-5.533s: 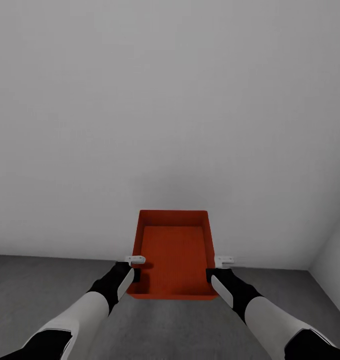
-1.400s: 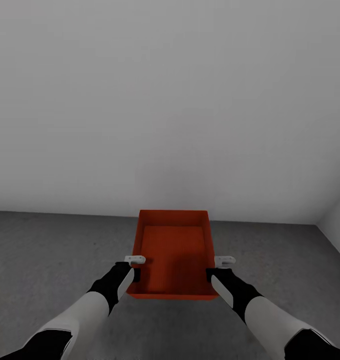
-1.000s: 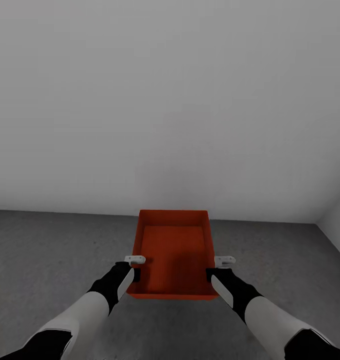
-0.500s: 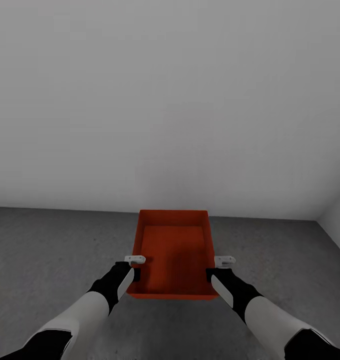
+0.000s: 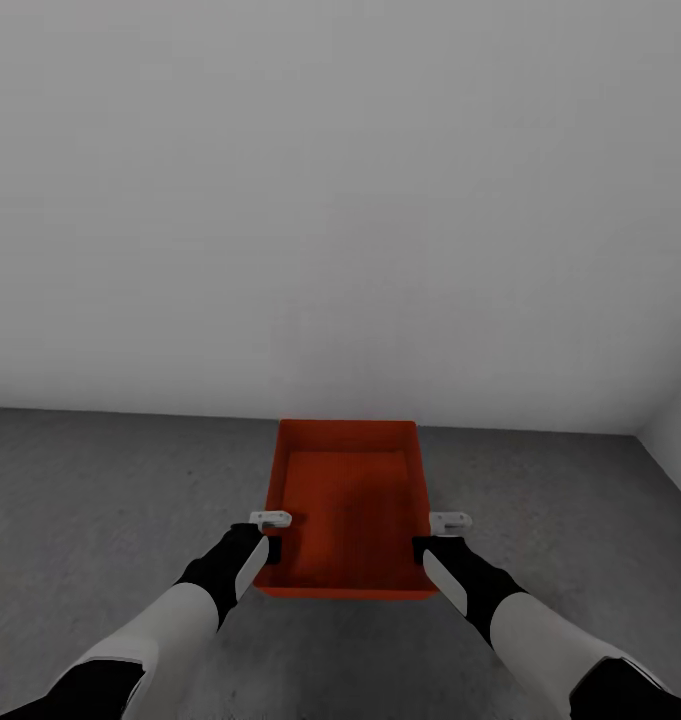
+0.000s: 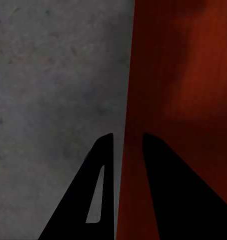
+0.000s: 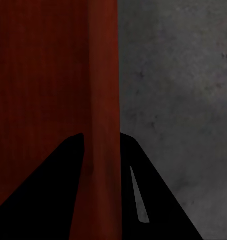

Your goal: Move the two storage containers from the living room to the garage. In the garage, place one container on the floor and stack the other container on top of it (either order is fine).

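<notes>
Plain grey-white wall (image 5: pixel 340 200) filled most of the head view, flat and featureless, meeting a second wall (image 5: pixel 675 440) at a corner on the right. Below it lay the floor (image 5: pixel 100 480), dark grey speckled matte concrete, also seen in the left wrist view (image 6: pixel 48 80) and the right wrist view (image 7: pixel 178 90). Nothing stood between the robot and the wall apart from the bin it carried.

The storage container (image 5: pixel 346 505) was an orange-red rectangular open-top bin, low flared walls, flat bottom with a faint ribbed texture. It was held up off the floor in front of the robot, centred between both arms, long axis pointing towards the wall.

Left gripper (image 5: pixel 264 548) was clamped on the bin's left side wall near its near corner; in the left wrist view the dark fingers (image 6: pixel 101 185) straddled the red wall (image 6: pixel 183 100). Right gripper (image 5: pixel 424 548) was clamped on the right side wall, fingers (image 7: pixel 68 190) either side of the red wall (image 7: pixel 106 100). Forearms were black and white, smooth shells.
</notes>
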Available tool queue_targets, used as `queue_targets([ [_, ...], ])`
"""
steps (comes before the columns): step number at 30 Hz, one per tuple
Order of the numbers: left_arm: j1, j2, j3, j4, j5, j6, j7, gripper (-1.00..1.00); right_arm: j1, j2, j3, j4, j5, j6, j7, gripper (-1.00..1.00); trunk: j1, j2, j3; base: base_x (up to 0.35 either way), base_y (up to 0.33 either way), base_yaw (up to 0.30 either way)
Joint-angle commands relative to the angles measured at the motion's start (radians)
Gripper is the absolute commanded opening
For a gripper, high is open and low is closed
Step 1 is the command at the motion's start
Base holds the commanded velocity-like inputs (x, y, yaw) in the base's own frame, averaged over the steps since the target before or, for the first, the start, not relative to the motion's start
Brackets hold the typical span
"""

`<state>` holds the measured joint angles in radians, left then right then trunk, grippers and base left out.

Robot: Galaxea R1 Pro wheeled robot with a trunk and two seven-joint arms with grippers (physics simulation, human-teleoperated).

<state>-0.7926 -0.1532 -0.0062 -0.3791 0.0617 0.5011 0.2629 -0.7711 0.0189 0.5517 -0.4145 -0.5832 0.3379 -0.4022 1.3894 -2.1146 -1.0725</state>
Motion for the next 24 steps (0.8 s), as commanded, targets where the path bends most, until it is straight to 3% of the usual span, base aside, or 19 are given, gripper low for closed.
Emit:
queue_targets([
  [1, 0.001, 0.0, -0.006, 0.002, -0.025, 0.011, 0.012, -1.0, -0.002, -0.001, -0.022, -0.003, 0.036, 0.01, -0.01, -1.0, 0.0, 0.0, -0.002, 0.0, 0.0, 0.0],
  [24, 0.001, 0.0, -0.006, 0.002, -0.025, 0.01, 0.012, -1.0, -0.002, -0.001, -0.022, -0.003, 0.036, 0.01, -0.01, -1.0, 0.0, 0.0, -0.039, 0.0, 0.0, 0.0],
])
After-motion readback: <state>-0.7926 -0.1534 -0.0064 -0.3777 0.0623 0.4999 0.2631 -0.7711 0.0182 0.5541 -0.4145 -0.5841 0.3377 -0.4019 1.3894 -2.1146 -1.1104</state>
